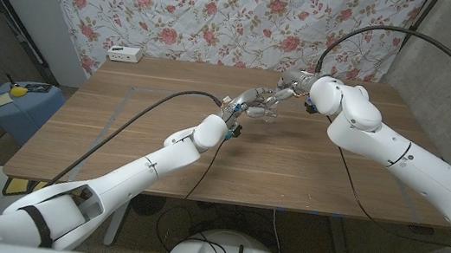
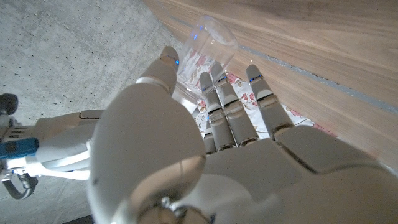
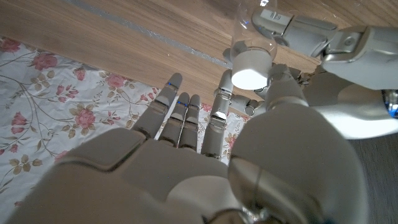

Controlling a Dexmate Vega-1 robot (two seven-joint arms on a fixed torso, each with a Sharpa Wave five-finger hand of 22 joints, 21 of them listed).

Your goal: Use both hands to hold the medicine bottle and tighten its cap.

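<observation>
The medicine bottle [image 2: 208,43] is a small clear plastic one, see-through enough that the table's wood grain shows through its body, and it carries a white round cap [image 3: 253,61]. In the head view it sits between the two hands above the far middle of the table [image 1: 118,143], too small there to make out in detail.

The left hand [image 1: 250,105] reaches in from the near left. In the left wrist view its fingers [image 2: 227,106] lie close together along one side of the bottle and the thumb comes up on the other side, so the bottle is held between them.

The right hand [image 1: 294,85] comes in from the right, its forearm bent back toward the middle. In the right wrist view its fingers [image 3: 180,115] are stretched out straight and slightly apart, while its thumb reaches up to the cap; the thumb tip looks to be touching the cap's side, though whether any finger presses from the other side cannot be told.

A pale taped line runs across the table near the hands. A white power strip [image 1: 125,53] lies at the far left edge of the table, well apart from the hands. A floral curtain [image 1: 223,13] hangs behind the table, and a blue bin [image 1: 23,108] with a yellow object on its lid stands on the floor to the left. Black cables trail from both forearms across the table.
</observation>
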